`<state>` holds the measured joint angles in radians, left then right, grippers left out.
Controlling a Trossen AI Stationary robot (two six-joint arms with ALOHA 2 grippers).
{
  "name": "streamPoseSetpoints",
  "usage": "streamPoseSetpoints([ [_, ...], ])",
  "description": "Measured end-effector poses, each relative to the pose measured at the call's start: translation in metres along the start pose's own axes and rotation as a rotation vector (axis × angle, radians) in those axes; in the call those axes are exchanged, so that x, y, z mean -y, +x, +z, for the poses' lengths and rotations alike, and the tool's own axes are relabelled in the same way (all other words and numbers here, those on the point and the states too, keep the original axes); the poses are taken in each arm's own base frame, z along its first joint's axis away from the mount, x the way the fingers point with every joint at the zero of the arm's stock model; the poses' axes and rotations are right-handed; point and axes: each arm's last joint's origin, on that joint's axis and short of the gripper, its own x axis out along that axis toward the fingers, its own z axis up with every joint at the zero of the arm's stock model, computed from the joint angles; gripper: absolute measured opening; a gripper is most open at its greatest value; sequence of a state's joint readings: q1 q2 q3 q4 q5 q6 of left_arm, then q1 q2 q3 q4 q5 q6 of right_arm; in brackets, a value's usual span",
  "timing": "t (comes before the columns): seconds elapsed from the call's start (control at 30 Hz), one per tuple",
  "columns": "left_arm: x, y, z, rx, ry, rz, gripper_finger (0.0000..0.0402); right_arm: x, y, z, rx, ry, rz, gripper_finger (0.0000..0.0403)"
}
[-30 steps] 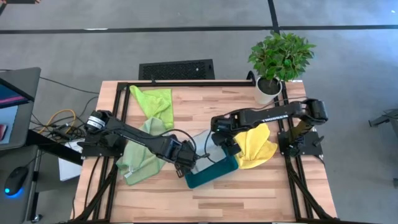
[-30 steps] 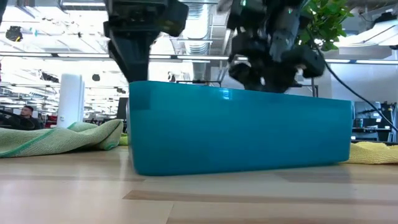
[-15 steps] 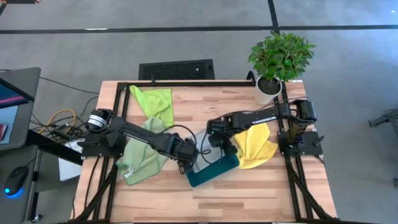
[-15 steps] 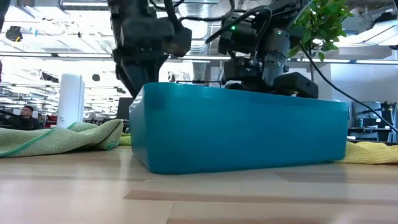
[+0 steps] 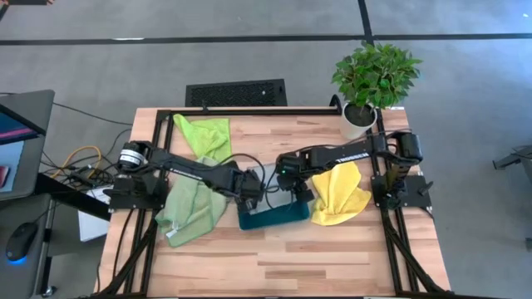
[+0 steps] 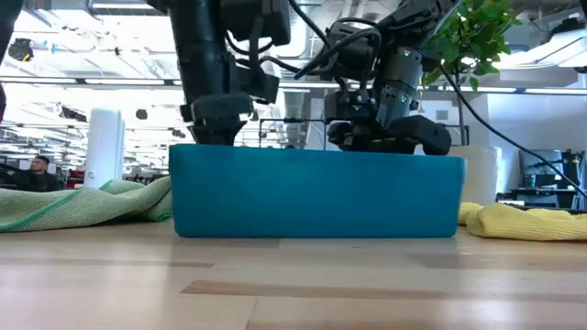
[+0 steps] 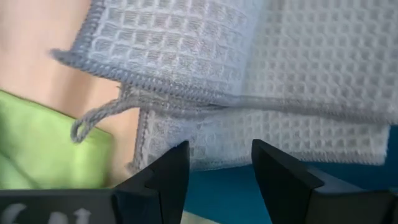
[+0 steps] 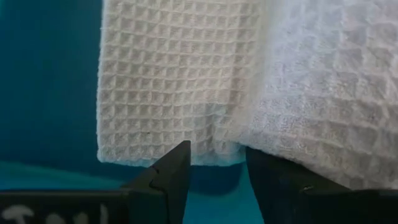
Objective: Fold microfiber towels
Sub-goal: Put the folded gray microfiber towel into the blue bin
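Grey towel [image 7: 261, 81] lies folded in the teal tray [image 5: 268, 218], just ahead of both sets of fingers. Left fingers [image 7: 168, 180] and right fingers [image 8: 174, 174] stand apart, gripping nothing, reaching down inside the tray.

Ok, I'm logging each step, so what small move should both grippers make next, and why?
Probably keep both low and shift the tray a little further back. The left gripper and right gripper are open beside the folded grey towel, which lies in the teal tray and is not pinched.
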<state>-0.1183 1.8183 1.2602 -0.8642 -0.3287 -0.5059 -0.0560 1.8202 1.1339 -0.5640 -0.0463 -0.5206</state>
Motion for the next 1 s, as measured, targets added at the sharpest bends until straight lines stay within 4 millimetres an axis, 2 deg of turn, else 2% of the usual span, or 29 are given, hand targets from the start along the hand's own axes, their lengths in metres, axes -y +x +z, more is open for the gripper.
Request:
streamPoseSetpoints([
  [0.13,-0.016,0.005,0.008,0.011,0.015,0.060,0.0168,0.008,0.000,-0.004,-0.004,0.024,-0.020,0.0179],
  [0.3,-0.035,0.011,0.015,0.015,0.020,0.127,0.0168,0.024,-0.002,-0.011,-0.037,0.070,-0.131,0.0179],
  [0.53,-0.051,0.013,0.023,0.020,0.003,0.189,0.0168,0.038,-0.006,-0.022,-0.052,0.114,-0.157,0.0179],
  [0.7,-0.053,-0.005,0.033,0.057,0.032,0.196,0.0168,0.038,-0.025,-0.020,-0.022,0.113,-0.177,0.0179],
  [0.8,-0.053,-0.021,0.036,0.095,0.034,0.172,0.0168,0.037,-0.043,-0.017,0.019,0.110,-0.201,0.0179],
  [1.0,-0.048,-0.054,0.016,0.064,-0.066,0.098,0.0168,0.015,-0.077,-0.012,0.068,0.099,-0.203,0.0179],
])
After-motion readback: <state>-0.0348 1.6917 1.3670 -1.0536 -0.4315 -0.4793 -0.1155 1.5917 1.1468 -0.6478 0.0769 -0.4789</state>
